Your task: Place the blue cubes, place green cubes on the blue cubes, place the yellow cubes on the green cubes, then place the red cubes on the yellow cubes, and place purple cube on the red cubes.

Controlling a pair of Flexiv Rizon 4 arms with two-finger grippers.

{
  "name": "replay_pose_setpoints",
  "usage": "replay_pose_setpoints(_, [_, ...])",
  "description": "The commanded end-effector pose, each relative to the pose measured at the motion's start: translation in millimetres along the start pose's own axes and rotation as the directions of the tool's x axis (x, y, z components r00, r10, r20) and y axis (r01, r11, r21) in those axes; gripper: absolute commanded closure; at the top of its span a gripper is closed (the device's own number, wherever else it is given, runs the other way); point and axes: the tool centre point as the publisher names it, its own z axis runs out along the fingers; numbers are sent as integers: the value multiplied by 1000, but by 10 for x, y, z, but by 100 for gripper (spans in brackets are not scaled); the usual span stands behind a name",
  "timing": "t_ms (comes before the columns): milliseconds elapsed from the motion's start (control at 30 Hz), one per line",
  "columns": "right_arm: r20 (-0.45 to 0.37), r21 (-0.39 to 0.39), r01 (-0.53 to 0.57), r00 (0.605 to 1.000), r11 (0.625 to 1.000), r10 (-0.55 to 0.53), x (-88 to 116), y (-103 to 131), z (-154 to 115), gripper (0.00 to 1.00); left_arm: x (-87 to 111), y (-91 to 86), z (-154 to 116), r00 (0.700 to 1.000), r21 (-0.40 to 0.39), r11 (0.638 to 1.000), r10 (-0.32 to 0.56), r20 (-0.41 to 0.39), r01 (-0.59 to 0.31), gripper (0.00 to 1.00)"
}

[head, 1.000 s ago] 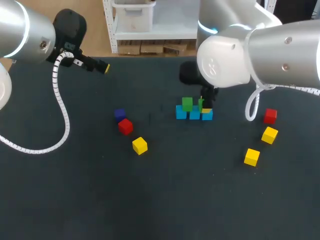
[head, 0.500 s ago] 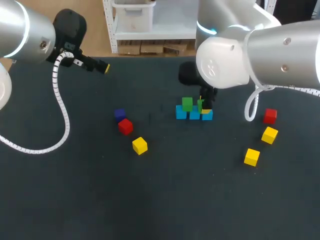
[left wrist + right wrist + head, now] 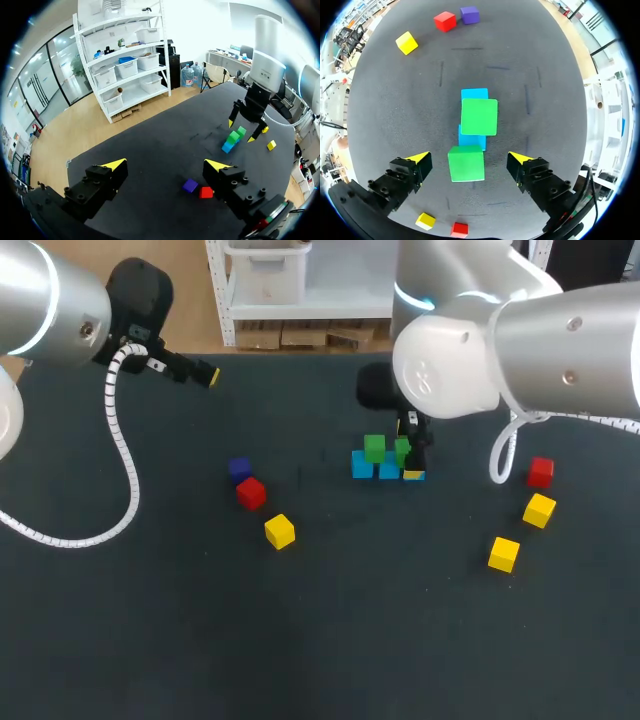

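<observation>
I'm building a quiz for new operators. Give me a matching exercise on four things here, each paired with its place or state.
1. purple cube
2. blue cubes
3. left gripper
4. right gripper

a. open, a green cube between its fingers
b. beside a red cube
c. open over bare table
d. beneath green cubes

Pairs: 1-b, 2-d, 3-c, 4-a.

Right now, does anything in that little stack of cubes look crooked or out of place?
Slightly. The green cube between the open right end effector's fingers sits a little sideways of the other green cube, so the pair is not in line on the blue cubes. Nothing lies toppled.
</observation>
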Motion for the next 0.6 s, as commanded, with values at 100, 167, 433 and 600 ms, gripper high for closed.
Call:
replay_pose_setpoints(100, [-1, 13, -7, 1000, 1000, 7, -2, -2, 2, 3, 5, 13, -2, 1000, 6, 1000, 2, 2, -2, 0])
replay_pose_setpoints(167, [2, 15, -12, 1000, 1000, 12, -4, -11, 2, 8, 5, 13, -2, 1000, 6, 1000, 2, 2, -2, 0])
replay_pose_setpoints(433, [4, 20, -18, 1000, 1000, 18, -9, -17, 4, 43, 5, 13, -2, 1000, 6, 1000, 2, 2, -2, 0])
replay_pose_setpoints(600, [8, 22, -22, 1000, 1000, 21, -12, -22, 3, 51, 5, 13, -2, 1000, 6, 1000, 2, 2, -2, 0])
